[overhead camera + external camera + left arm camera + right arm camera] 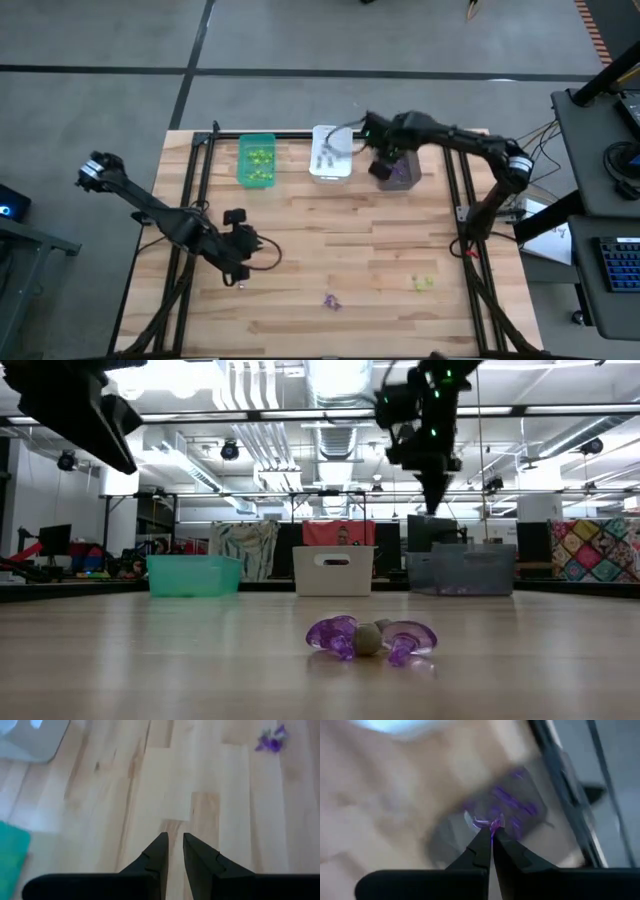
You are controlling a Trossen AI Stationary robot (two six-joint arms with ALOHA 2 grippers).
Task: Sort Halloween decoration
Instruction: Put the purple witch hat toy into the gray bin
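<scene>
Purple trinket [492, 824] sits pinched in the right hand [491, 831], fingers closed on it above the dark grey bin [399, 176]. Left hand [172, 840] hangs over bare surface [380, 250], fingers narrowly parted, holding nothing. Another purple piece [332, 302] lies near the front edge.

Take the white bin [330, 155] as your landmark. The green bin [257, 160] and dark grey bin [400, 172] flank it along the far table edge. The right gripper [383, 165] hangs over the grey bin. Nearer you, open tabletop [340, 235] carries only a purple trinket [332, 301] and a yellow-green trinket [424, 284].
</scene>
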